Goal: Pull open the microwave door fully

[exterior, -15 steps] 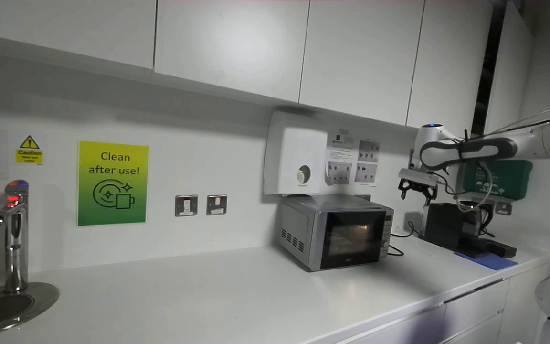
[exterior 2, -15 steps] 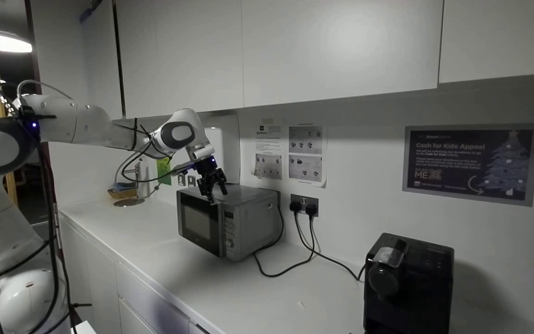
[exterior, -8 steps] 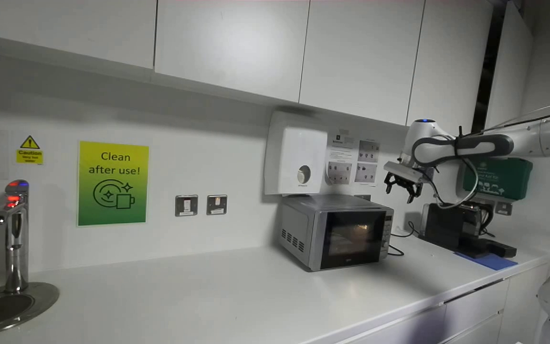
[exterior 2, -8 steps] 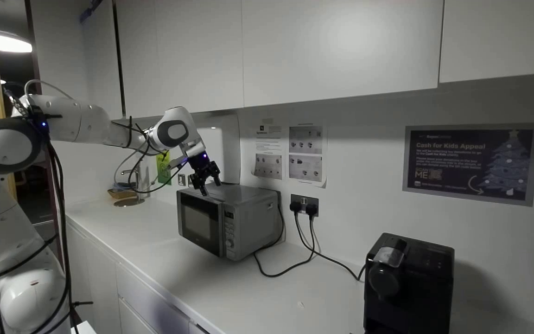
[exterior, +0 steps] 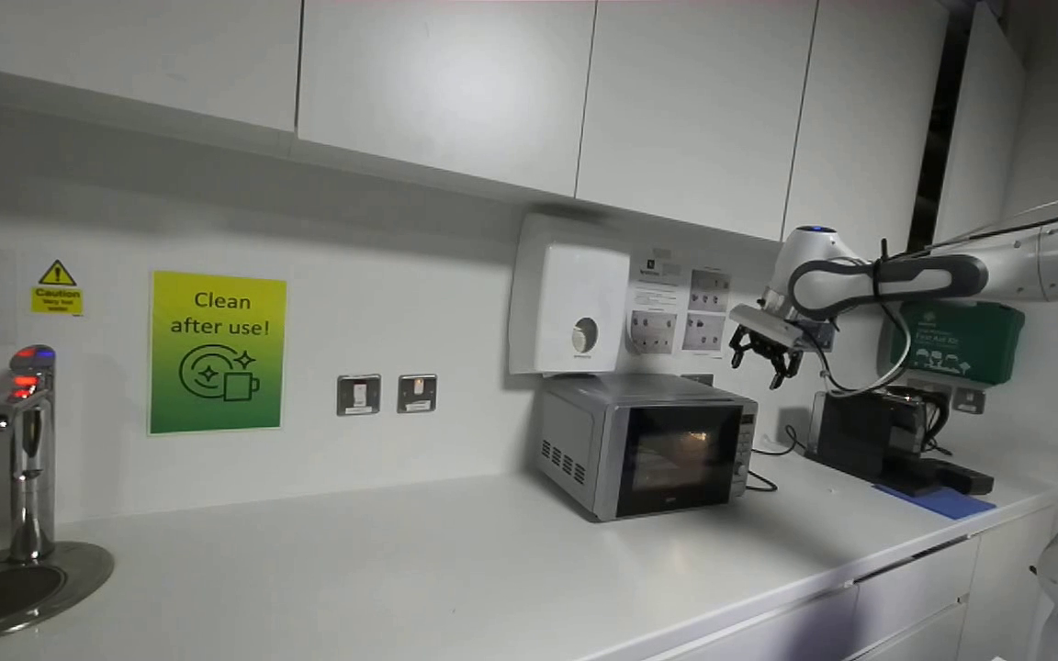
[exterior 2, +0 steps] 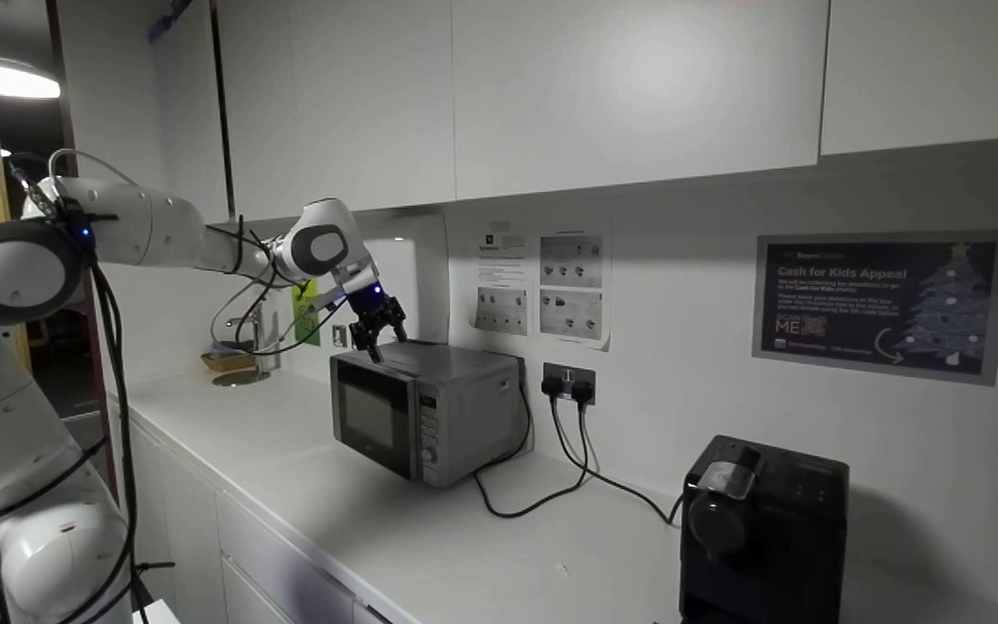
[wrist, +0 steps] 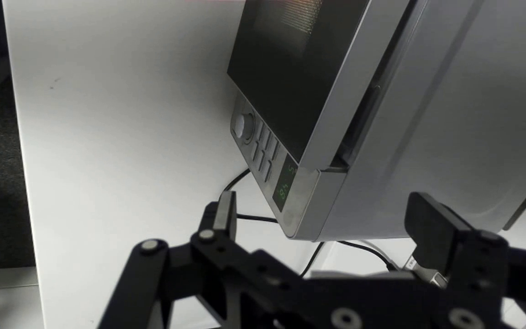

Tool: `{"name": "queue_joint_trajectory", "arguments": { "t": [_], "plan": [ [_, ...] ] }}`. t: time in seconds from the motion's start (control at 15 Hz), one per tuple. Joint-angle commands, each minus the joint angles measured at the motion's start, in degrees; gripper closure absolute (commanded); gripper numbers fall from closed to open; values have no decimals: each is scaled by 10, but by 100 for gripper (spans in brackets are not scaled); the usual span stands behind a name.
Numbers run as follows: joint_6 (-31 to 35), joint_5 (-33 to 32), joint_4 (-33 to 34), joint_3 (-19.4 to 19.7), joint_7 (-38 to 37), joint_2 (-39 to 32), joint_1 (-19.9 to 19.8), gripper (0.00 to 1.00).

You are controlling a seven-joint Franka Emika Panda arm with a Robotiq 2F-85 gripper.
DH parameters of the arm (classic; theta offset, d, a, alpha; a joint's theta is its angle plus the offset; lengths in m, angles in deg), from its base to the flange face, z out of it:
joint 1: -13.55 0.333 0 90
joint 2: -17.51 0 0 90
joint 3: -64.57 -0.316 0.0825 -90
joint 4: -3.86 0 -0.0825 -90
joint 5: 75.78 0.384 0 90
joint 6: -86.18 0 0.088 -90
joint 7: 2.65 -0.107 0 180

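The silver-grey microwave [exterior: 577, 427] stands on the counter; it also shows in an exterior view [exterior 2: 475, 425]. Its dark glass door [exterior: 676, 464] is shut or nearly so, with a light inside. In the wrist view a dark slot runs along the top between the door [wrist: 299, 87] frame and the body. My gripper [exterior: 757, 373] is open and empty, tilted down. In an exterior view the gripper [exterior 2: 388, 347] appears just above the top front edge near the control panel. In the wrist view the gripper [wrist: 322, 195] has the microwave's panel-side top corner between its fingers. Contact cannot be told.
A white dispenser [exterior: 570, 294] hangs on the wall behind the microwave, under the wall cabinets [exterior: 694, 110]. A black coffee machine [exterior 2: 763, 529] stands farther along the counter. Black cables [exterior 2: 542, 511] lie beside the microwave. The counter's front edge [wrist: 23, 151] shows in the wrist view.
My open gripper has moved along the microwave's top away from the coffee machine, toward the door's front edge, and tilted more. The latest half second shows only slight motion. The door looks unchanged.
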Motion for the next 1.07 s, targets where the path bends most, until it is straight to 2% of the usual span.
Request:
{"name": "queue_joint_trajectory", "arguments": {
  "t": [0.0,0.47,1.0],
  "plan": [
    [-1,0,1,3,0,-1,3,0],
    [8,33,-30,31,0,24,-4,0],
    [89,105,-43,53,44,5,5,0]
  ]
}}
